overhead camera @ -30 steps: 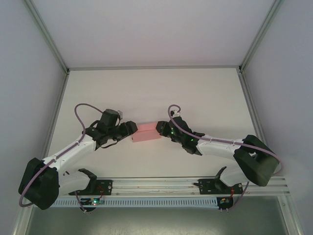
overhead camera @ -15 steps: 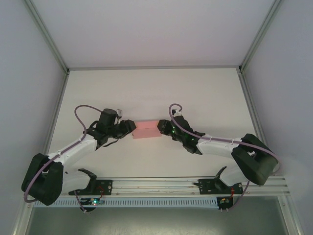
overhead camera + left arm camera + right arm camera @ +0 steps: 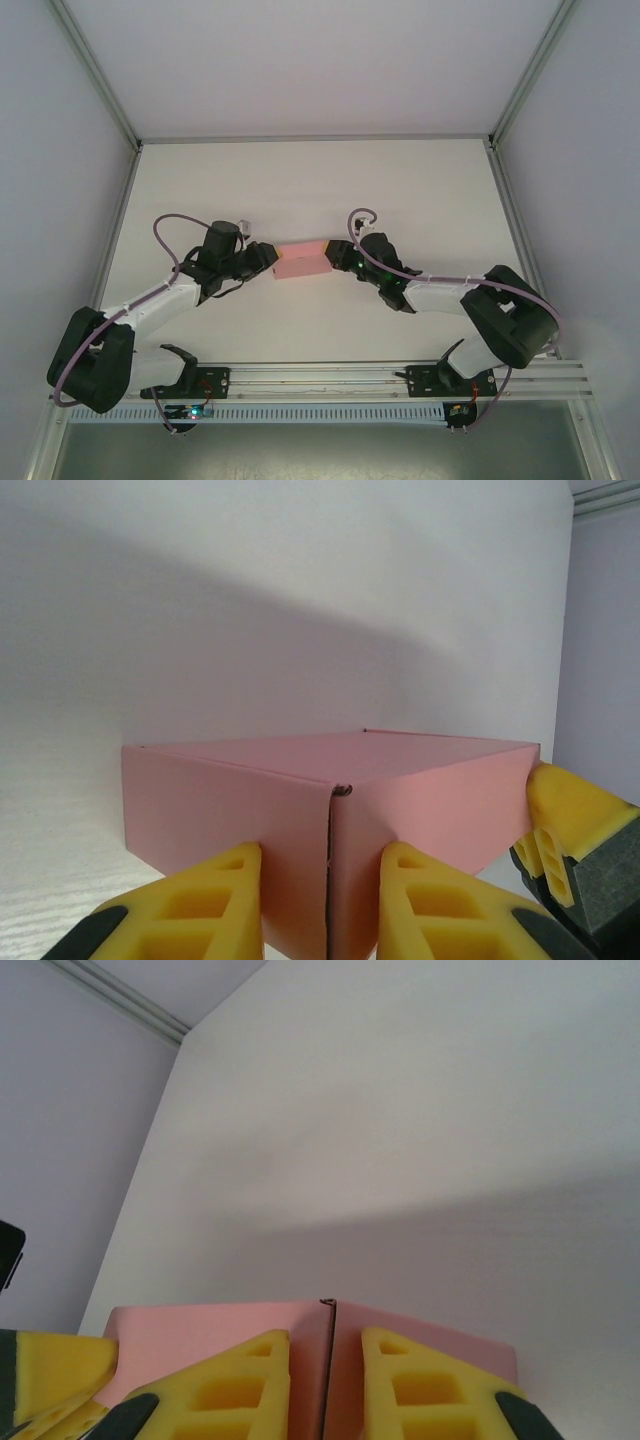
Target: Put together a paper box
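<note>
The paper box (image 3: 303, 261) is a small closed pink rectangular box, held just above the white table between the two arms. My left gripper (image 3: 268, 258) is shut on its left corner. In the left wrist view the yellow fingers (image 3: 215, 895) press the two walls either side of the box's (image 3: 420, 780) corner seam, around the gripper's midpoint (image 3: 320, 870). My right gripper (image 3: 338, 257) is shut on the opposite corner. In the right wrist view the box (image 3: 190, 1325) sits between that gripper's (image 3: 326, 1352) fingers, which straddle the seam.
The white table (image 3: 300, 180) runs back to a metal frame rail (image 3: 310, 138), with grey walls on both sides. The right gripper's yellow finger (image 3: 575, 825) shows at the box's far end in the left wrist view. The left finger (image 3: 50, 1360) shows in the right wrist view.
Both grippers have carried the box slightly away from the arm bases, and it has turned a little so its right end is now farther back.
</note>
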Controlling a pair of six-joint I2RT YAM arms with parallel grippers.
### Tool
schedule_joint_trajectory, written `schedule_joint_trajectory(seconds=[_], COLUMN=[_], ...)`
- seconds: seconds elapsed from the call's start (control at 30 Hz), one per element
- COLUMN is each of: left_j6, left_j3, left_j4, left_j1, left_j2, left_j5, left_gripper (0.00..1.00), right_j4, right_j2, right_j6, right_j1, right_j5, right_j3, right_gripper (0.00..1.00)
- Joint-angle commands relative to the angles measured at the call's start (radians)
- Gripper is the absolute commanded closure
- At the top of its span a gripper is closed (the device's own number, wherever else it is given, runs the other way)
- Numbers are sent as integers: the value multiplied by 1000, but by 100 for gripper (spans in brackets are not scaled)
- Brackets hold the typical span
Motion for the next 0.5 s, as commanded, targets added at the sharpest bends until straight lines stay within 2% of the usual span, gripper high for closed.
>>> schedule_joint_trajectory(seconds=[0.0, 0.23, 0.37, 0.47], left_j6=[17, 139, 170, 176], left_j3=[-79, -65, -42, -25], left_j4=[-134, -123, -156, -170], left_j1=[20, 20, 19, 18], left_j2=[98, 108, 85, 57], left_j5=[-68, -48, -57, -63], left_gripper=[100, 100, 100, 92], right_j4=[-198, -32, -80, -182], right_j2=[110, 177, 154, 100], right_j6=[-67, -43, -63, -90], right_j1=[-9, -23, -23, -24], right_j5=[-107, -186, -189, -147], right_j3=[-104, -112, -76, -41], right_gripper=[100, 100, 100, 100])
